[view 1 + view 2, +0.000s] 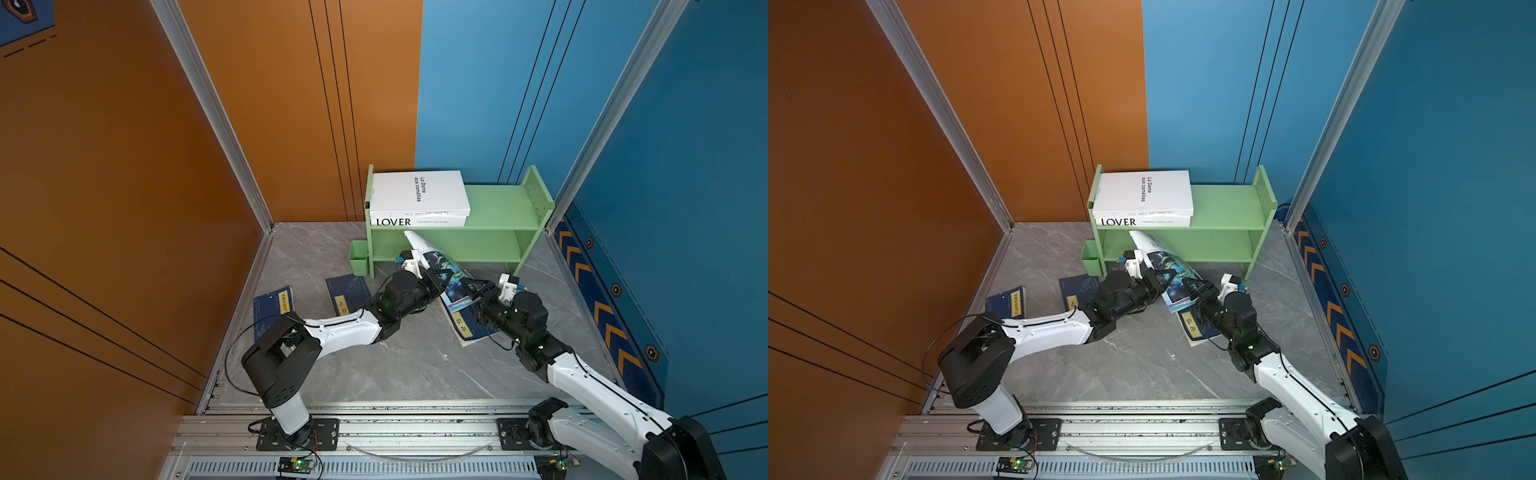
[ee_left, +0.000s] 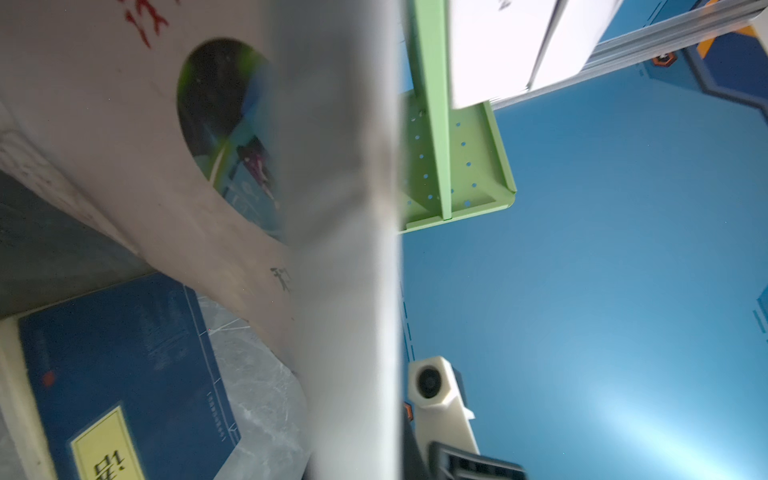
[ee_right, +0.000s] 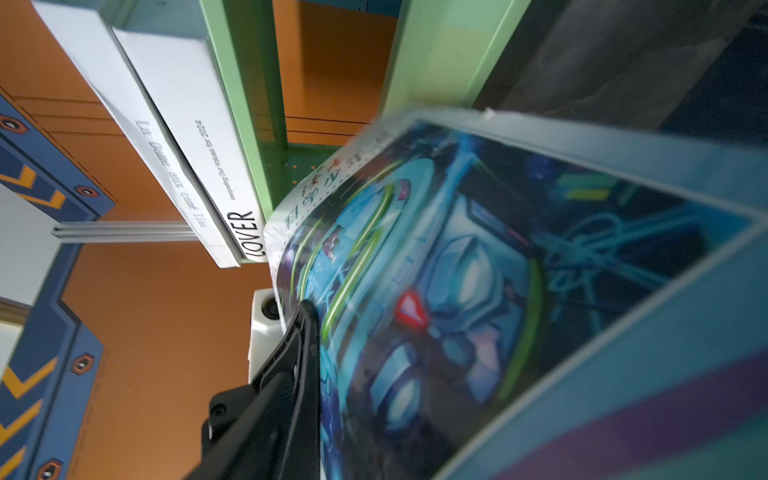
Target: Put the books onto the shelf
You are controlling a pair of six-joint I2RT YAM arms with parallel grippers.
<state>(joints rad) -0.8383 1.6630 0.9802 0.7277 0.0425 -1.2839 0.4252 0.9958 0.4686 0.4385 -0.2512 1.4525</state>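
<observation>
Left claw point(image 1: 441, 275) clamps the teal magazine point(image 1: 436, 257), long axis pointing ahead into the shelf point(image 1: 494, 203), lower tier; right claw point(image 1: 471, 289), just beside: closure cannot be determined.

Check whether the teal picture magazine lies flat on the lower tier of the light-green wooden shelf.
No: the teal picture magazine stands tilted before the light-green wooden shelf, clamped in the left gripper.

Even light in both top views, wrist views motion-blurred, magazine point(image 2: 340, 249) out of focus, pale glare on blue wall point(image 2: 623, 395).
</observation>
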